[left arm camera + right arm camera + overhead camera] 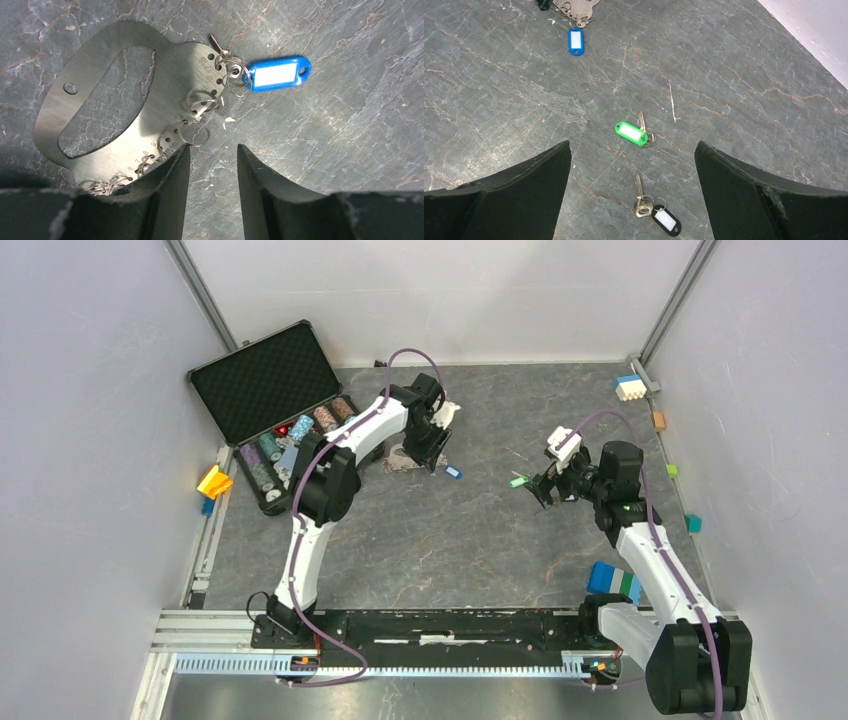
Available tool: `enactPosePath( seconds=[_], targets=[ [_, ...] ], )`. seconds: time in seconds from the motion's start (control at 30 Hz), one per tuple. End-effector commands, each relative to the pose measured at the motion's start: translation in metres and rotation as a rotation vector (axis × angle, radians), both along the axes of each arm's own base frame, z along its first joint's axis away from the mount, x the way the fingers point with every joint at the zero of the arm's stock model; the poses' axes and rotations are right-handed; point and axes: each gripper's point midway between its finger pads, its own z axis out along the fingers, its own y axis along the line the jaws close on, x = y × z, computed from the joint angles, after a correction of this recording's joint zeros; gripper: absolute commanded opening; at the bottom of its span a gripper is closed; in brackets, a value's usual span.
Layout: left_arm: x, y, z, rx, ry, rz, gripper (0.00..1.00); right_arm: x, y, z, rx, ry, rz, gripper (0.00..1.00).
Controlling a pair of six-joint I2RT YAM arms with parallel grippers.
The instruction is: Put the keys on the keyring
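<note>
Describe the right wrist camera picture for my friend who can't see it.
A green-tagged key lies on the grey table, ahead of the open right gripper. A black-tagged key lies nearer, and a blue-tagged key far off at the top left.

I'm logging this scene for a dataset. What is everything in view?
blue key: one, blue tag, at the keyring's edge
green key: one, green tag, mid-table
black key: one, black tag, just nearer the right arm than the green key
keyring: one, steel plate with small rings along its edge, flat on the table
case: one, black, open, far left corner
chips: several rows, mixed colours, in the case
blocks: several, mixed colours, along the left and right table edges
table: one, grey marbled
left hand: one, black, open, over the keyring's edge
right hand: one, black, open, above the green and black keys
</note>
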Motion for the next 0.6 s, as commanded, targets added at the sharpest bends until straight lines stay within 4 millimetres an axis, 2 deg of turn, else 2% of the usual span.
enactPosePath(
  seconds=[0.0, 0.17, 0.37, 0.57],
  targets=[
    [0.014, -0.008, 0.013, -0.031, -0.026, 0.091, 0.46, 0.001, 0.002, 0.009, -0.005, -0.039, 0.013, 0.98],
    [0.021, -0.005, 0.008, -0.028, -0.014, 0.149, 0.46, 0.001, 0.003, 0.008, -0.004, -0.038, 0.018, 0.98],
    [0.019, -0.003, -0.002, -0.025, 0.024, 0.202, 0.46, 0.000, 0.003, 0.007, -0.005, -0.037, 0.019, 0.98],
    [0.021, 0.000, -0.003, -0.034, 0.019, 0.234, 0.46, 0.000, 0.003, 0.006, -0.005, -0.033, 0.023, 0.98]
  ],
)
